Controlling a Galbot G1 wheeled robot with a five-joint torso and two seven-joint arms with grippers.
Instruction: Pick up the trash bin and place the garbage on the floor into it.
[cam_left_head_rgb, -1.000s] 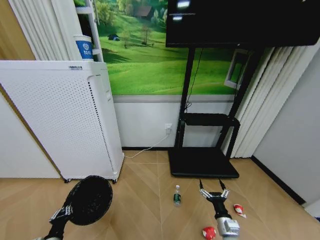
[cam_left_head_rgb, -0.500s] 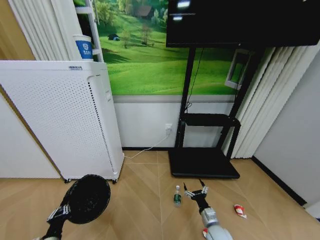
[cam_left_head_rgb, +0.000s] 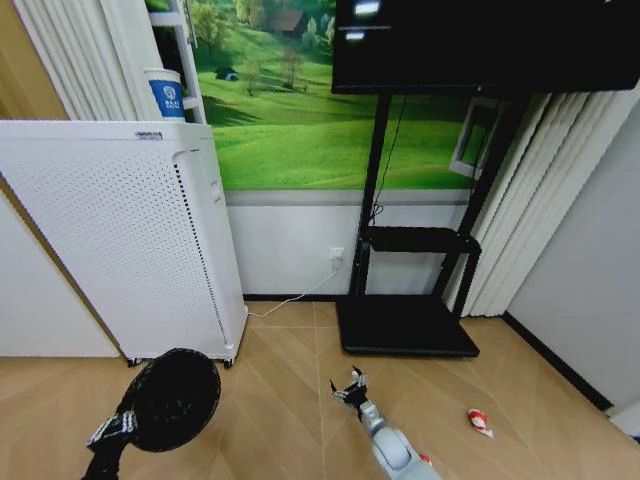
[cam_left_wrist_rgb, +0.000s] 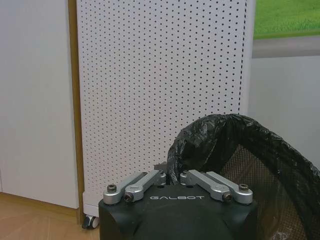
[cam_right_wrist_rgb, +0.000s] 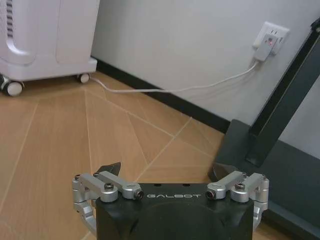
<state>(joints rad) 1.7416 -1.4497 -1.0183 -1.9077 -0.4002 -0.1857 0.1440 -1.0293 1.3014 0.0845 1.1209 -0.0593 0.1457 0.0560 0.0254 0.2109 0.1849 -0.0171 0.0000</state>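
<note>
Holding the small round black wire-mesh trash bin (cam_left_head_rgb: 175, 398) by its rim, jaws clamped, the left gripper (cam_left_wrist_rgb: 171, 178) waits low left; the right gripper (cam_left_head_rgb: 349, 388), jaws spread, has swung left over the chevron wood floor (cam_left_head_rgb: 280, 400), now covering the bottle's spot, suggesting an imminent grasp.
</note>
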